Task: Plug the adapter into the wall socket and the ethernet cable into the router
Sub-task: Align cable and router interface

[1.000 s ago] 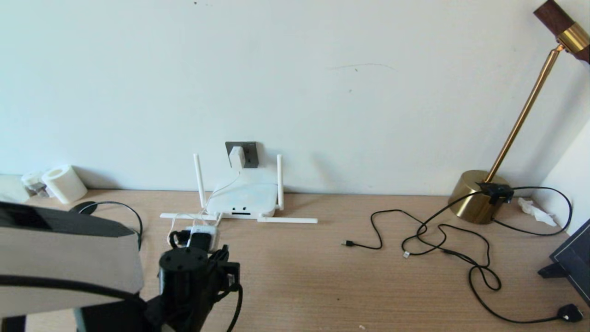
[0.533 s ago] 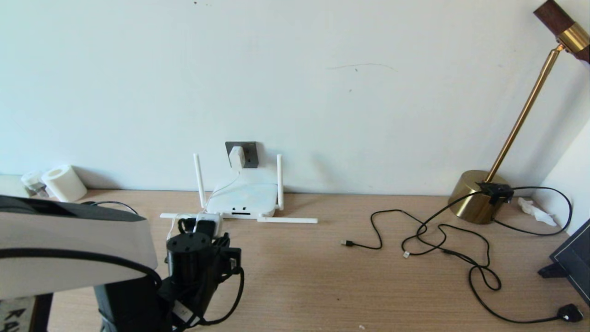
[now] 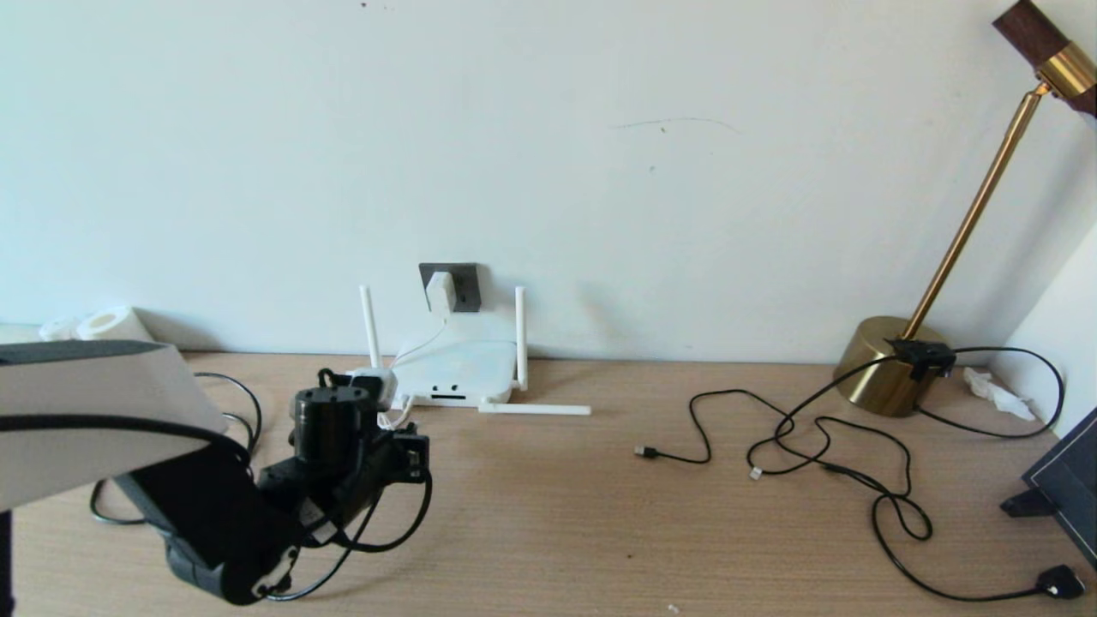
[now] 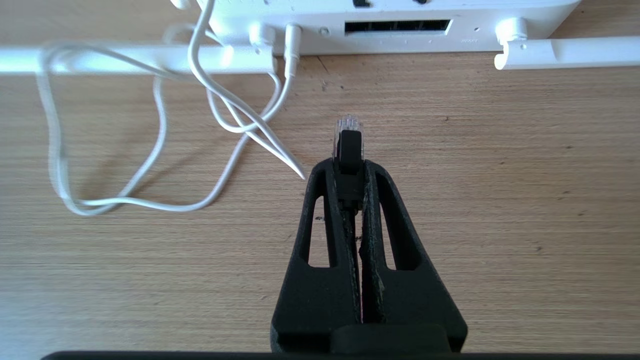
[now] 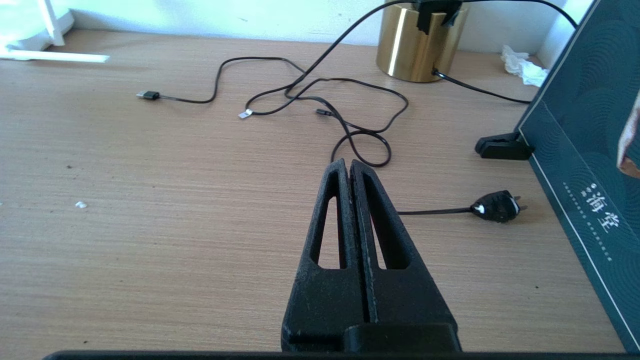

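Note:
The white adapter [image 3: 440, 293] sits plugged in the dark grey wall socket [image 3: 465, 287], and its thin white cord [image 4: 160, 130] loops down to the router [image 3: 454, 368]. My left gripper [image 4: 349, 170] is shut on the ethernet cable's plug [image 4: 348, 145], whose clear tip points at the router's front edge [image 4: 390, 15], a short gap from the dark port row [image 4: 397, 26]. The black ethernet cable [image 3: 242, 387] trails behind my left arm [image 3: 334, 446]. My right gripper [image 5: 349, 167] hangs shut and empty over bare table.
Two router antennas lie flat on the table [image 4: 575, 50]. A brass lamp [image 3: 891, 364] with thin black cables [image 3: 823, 446] and a black plug [image 5: 497, 206] is at the right. A dark board [image 5: 575, 125] stands at the far right, paper rolls [image 3: 107, 324] at the far left.
My left arm has moved forward and a little left toward the router, carrying the ethernet plug. The right gripper and the other objects have not moved.

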